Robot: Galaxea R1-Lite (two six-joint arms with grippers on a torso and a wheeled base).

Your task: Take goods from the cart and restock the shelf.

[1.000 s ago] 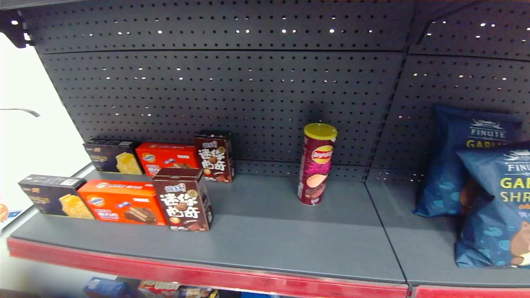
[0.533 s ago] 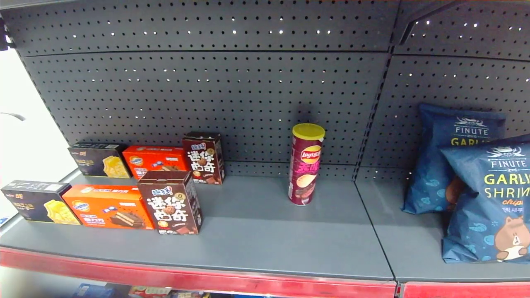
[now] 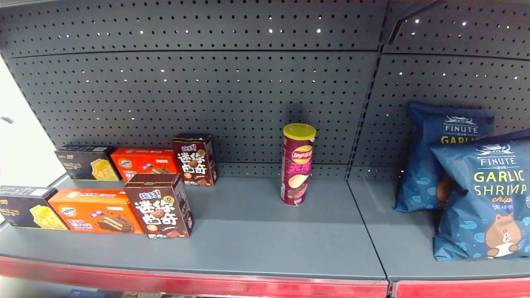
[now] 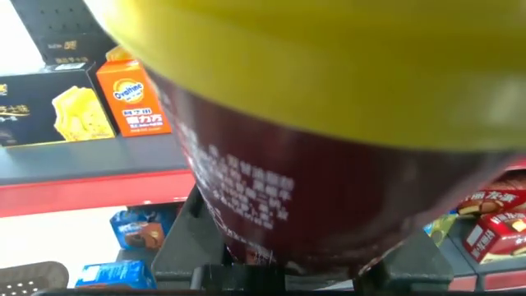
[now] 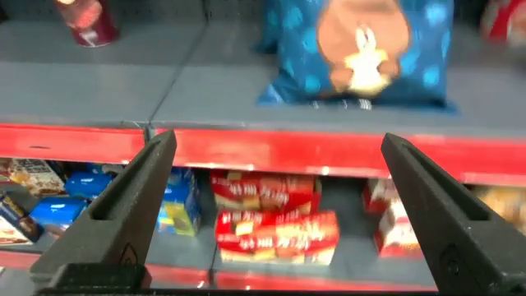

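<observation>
Currently left hand [image 4: 300, 267] grips the yellow-lidded chip can [image 4: 329, 173]; right hand [image 5: 279, 210] spread wide, facing the shelf [image 5: 99, 90].

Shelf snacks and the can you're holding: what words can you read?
"FINUTE", "GARLIC SHRIMP chips": front blue foil snack bag.
"FINUTE": rear blue foil bag.
"Lay's": upright maroon cardboard tube with yellow lid.
"迷你曲奇": front brown cardboard box, rear brown cardboard box.
"Ovaltine": orange cardboard box.
Too small or blurred: black cardboard boxes, fine print on the held maroon tube in the left gripper.
</observation>
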